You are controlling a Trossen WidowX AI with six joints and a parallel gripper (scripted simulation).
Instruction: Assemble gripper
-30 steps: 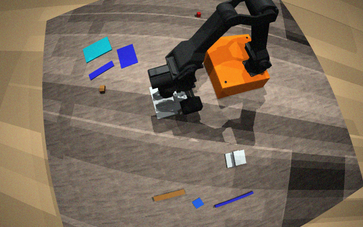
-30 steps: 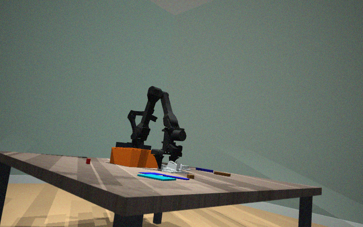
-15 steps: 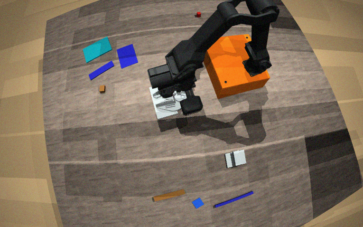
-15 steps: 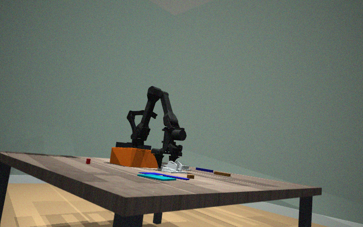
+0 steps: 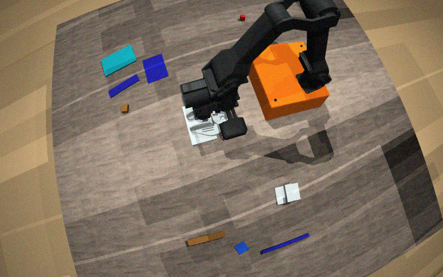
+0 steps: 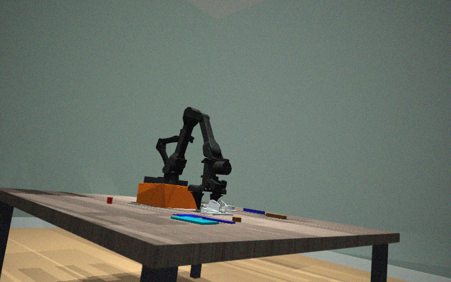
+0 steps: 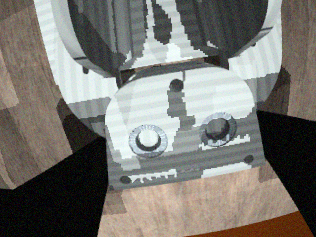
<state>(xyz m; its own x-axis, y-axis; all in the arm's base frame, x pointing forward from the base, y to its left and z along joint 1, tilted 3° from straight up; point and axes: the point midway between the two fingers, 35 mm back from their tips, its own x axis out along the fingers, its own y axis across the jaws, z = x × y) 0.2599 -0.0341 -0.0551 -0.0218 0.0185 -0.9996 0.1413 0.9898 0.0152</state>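
Black arm [image 5: 251, 48] [image 6: 210, 138] arched out from orange block [image 5: 279, 91] [image 6: 157, 196], pincer [image 5: 220, 119] [image 6: 206, 205] [image 7: 179, 130] pointing down, pinching white housing plate [image 5: 222, 120] [image 7: 175, 161] across its sides

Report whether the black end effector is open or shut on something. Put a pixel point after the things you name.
Shut on the white housing plate with two round holes [image 7: 180, 106]: the black fingers flank its sides.

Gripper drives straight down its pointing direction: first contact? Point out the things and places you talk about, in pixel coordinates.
Probably the wood-grain tabletop [image 5: 130, 165] [image 6: 220, 230] [image 7: 200, 204], at the fingertips. The gripper [image 5: 218, 118] [image 6: 207, 206] [image 7: 179, 130] points down, shut on the white plate [image 5: 220, 117] [image 7: 185, 154]. Remaining gap unclear.
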